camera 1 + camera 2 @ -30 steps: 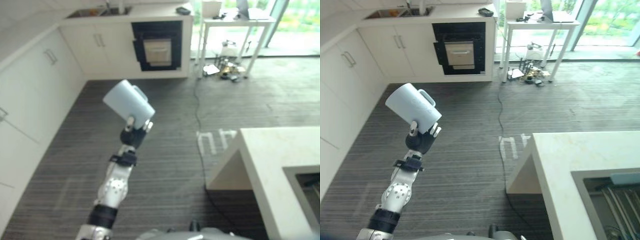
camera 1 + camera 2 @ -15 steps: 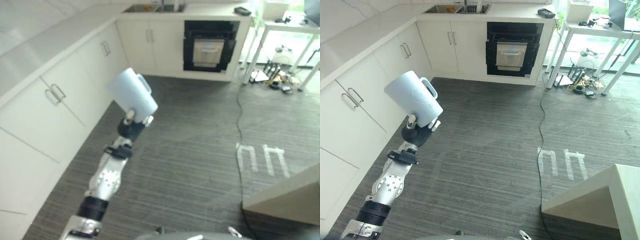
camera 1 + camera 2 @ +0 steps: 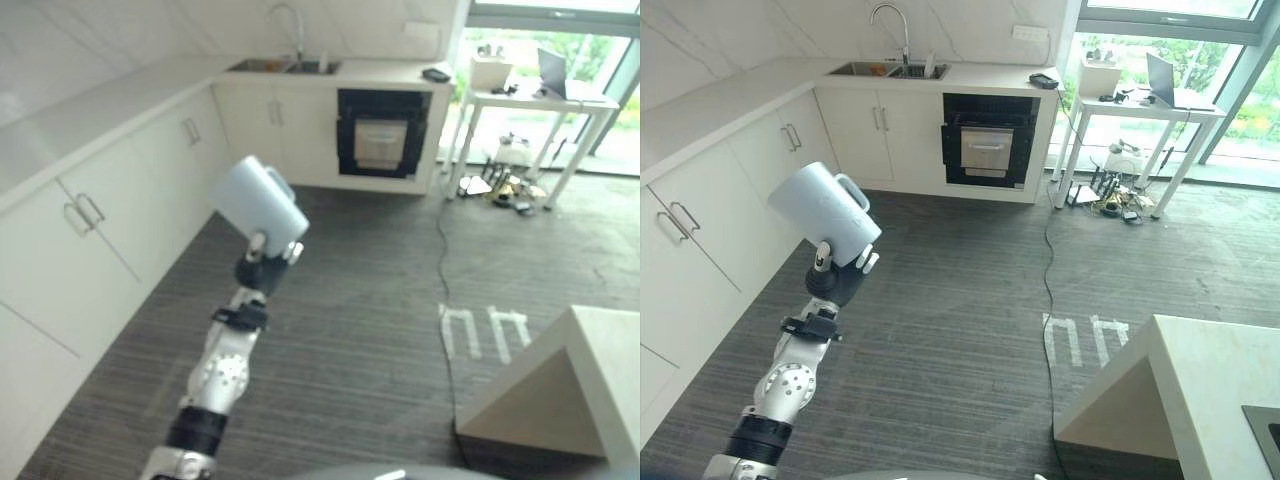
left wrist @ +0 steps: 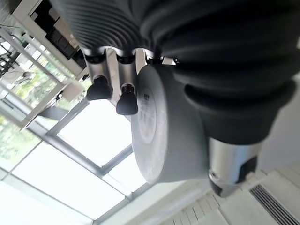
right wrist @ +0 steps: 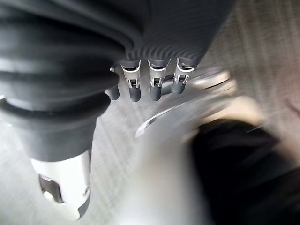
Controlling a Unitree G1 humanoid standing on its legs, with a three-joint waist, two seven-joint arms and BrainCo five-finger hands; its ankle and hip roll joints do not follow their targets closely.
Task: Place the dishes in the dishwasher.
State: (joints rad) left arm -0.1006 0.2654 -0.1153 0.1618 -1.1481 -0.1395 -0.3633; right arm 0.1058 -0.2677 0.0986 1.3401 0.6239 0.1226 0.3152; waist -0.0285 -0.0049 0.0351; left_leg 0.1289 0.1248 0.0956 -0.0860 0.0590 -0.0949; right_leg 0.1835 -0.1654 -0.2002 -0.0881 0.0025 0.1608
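Observation:
A pale blue mug (image 3: 258,205) with a handle is held up over the striped grey floor, tilted, its base in my left hand (image 3: 262,272). In the left wrist view the fingers (image 4: 108,86) and the thumb (image 4: 229,164) curl round the mug (image 4: 164,131). A dark built-in appliance (image 3: 382,140) with a lighter front panel sits under the far counter, some way beyond the mug. My right hand (image 5: 140,89) hangs low over the floor with relaxed fingers and holds nothing.
White cabinets (image 3: 90,230) run along the left wall to a sink (image 3: 285,65) at the back. A white side table (image 3: 530,95) with clutter beneath stands by the window. The corner of a pale counter (image 3: 600,380) juts in at the lower right. A cable (image 3: 440,250) crosses the floor.
The whole picture has swung, so the camera moved: the far counter, window and island corner now show more. The mug stays held in my left hand at the same tilt.

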